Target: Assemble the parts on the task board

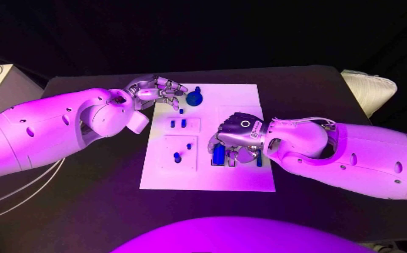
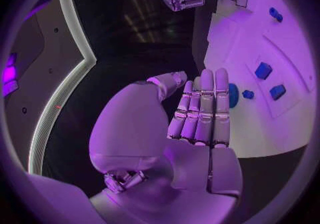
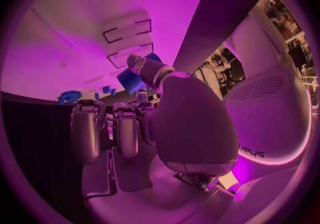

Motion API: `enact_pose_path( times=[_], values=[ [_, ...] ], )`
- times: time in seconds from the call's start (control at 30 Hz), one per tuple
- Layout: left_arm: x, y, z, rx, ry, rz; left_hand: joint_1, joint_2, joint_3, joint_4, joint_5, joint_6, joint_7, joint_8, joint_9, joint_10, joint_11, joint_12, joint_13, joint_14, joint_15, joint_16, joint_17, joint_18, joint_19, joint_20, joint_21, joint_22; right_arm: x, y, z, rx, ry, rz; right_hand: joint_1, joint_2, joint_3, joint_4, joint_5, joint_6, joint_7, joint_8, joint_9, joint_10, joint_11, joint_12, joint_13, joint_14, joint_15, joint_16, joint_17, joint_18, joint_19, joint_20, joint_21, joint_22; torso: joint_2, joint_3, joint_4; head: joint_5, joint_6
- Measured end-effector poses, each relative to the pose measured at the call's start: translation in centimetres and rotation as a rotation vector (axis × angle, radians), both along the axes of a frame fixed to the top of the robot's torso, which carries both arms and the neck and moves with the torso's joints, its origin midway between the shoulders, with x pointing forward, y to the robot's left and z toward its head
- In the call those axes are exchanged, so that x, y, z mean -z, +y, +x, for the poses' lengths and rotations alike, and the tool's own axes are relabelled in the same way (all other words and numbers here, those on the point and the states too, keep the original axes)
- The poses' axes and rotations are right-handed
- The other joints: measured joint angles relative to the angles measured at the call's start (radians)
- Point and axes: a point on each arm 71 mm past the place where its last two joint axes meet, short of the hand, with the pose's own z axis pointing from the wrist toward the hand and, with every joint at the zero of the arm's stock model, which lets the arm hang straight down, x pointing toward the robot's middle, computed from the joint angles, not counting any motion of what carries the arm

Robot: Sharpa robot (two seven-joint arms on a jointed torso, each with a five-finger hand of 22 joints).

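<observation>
The white task board point(image 1: 242, 97) lies in the middle of the table. At its far left corner hovers my left hand point(image 1: 157, 92), holding nothing; its fingers point(image 2: 201, 112) are straight and side by side, the thumb apart. A round blue gear part point(image 1: 194, 97) sits just beside it point(image 2: 232, 95). My right hand point(image 1: 238, 138) is over the board's right middle with its fingers point(image 3: 106, 130) curled in. Its thumb lies against an upright blue block point(image 3: 132, 79), which stands on the board point(image 1: 219, 155). I cannot tell whether the block is gripped.
Two short blue pegs point(image 1: 177, 123) stand in a raised plate on the board's left, and two more stand in the plate below. A pale object point(image 1: 373, 91) sits at the table's far right edge. Cables hang off the left side.
</observation>
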Motion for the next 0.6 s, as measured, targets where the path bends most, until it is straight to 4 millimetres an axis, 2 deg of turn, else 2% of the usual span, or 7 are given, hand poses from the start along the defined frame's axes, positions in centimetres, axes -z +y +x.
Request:
enact_pose_path(
  times=[0.6],
  values=[
    [0.01,0.03,0.0,0.0,0.001,0.001,0.0,0.0,0.0,0.0,0.0,0.0,0.0,0.0,0.0,0.0,0.0,0.0,0.0,0.0,0.0,0.0,0.0,0.0,0.0,0.0,0.0,0.0,0.5,0.41,0.4,-0.002,0.037,-0.006,0.0,0.0,0.003,0.003,-0.005,-0.001,0.002,0.005,-0.001,0.0,0.0,-0.004,0.0,0.0,0.0,0.0,0.0,0.0,0.0,0.0,-0.017,0.0,0.0,0.0,0.0018,0.002,-0.003]
  ],
)
